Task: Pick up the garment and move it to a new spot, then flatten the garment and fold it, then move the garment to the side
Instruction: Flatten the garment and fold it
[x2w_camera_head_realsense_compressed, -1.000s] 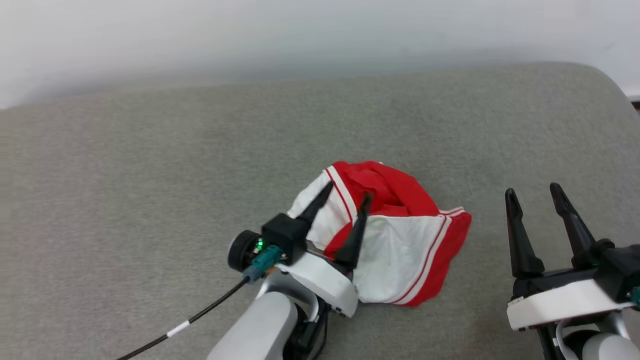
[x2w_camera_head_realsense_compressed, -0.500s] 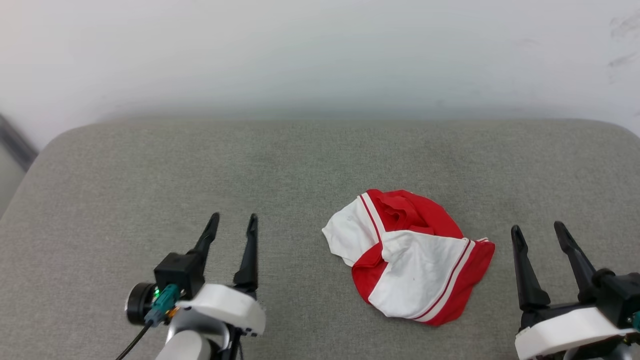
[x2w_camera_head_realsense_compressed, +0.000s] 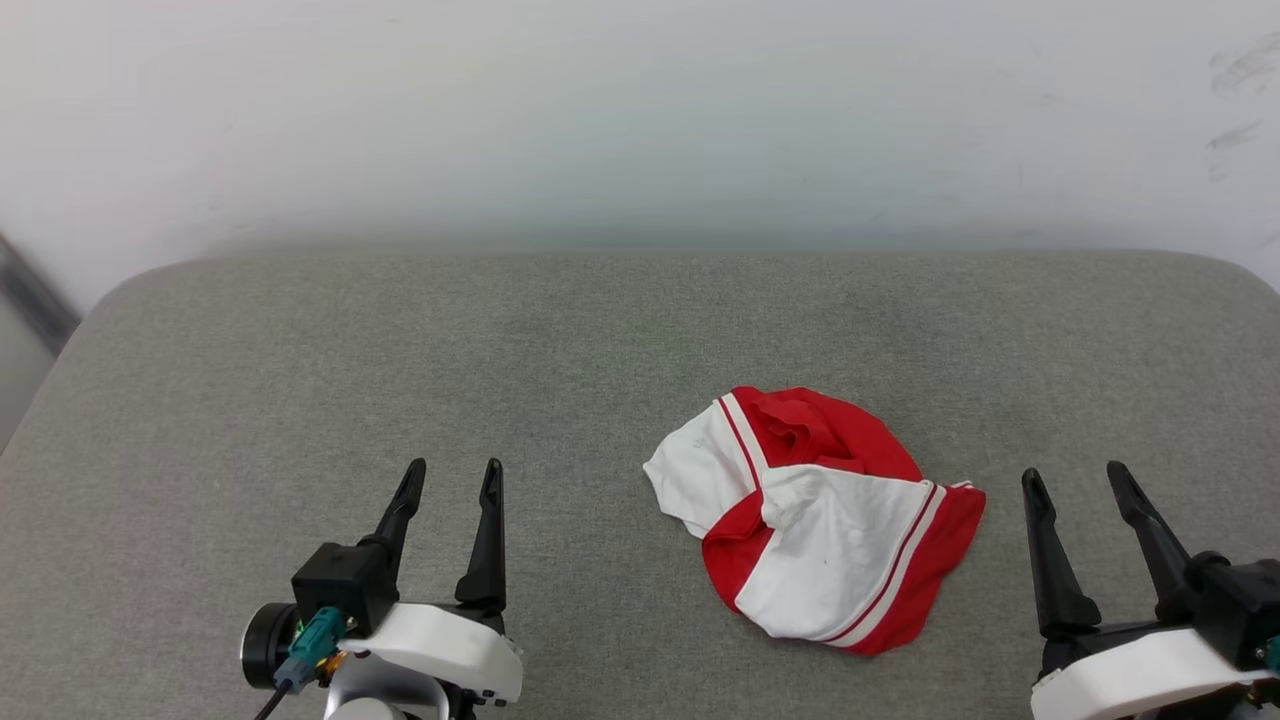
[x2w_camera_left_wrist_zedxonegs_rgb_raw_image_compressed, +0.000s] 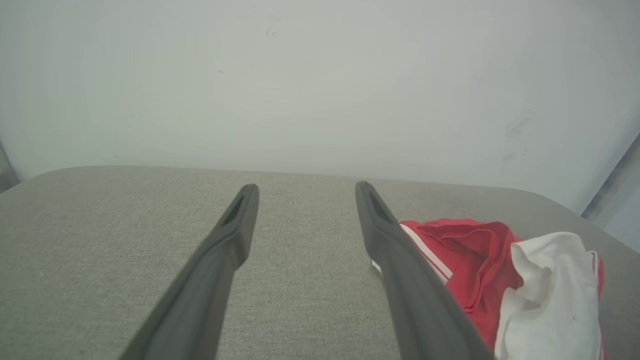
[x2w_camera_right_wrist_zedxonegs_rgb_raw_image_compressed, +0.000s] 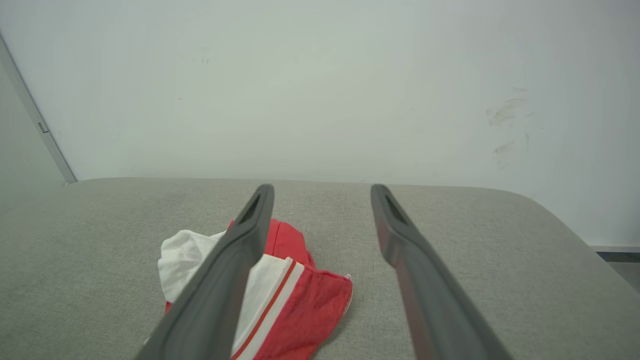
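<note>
Head view: crumpled red-and-white thin-fabric jersey (x2w_camera_head_realsense_compressed: 815, 520) on grey fabric-covered worktop (x2w_camera_head_realsense_compressed: 400, 340); left hand (x2w_camera_head_realsense_compressed: 453, 466) and right hand (x2w_camera_head_realsense_compressed: 1072, 472) both spread, flanking it, apart.

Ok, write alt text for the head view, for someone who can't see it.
A crumpled red and white garment lies right of centre on a grey cushioned surface. The left gripper and right gripper sit open at the lower corners, both apart from the fabric; a pale wall stands behind.

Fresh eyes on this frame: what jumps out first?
The crumpled red-and-white garment grabs the eye, bunched on the grey cushion right of centre. The left gripper and right gripper flank it low in the head view, apart from it, jaws open and empty.
</note>
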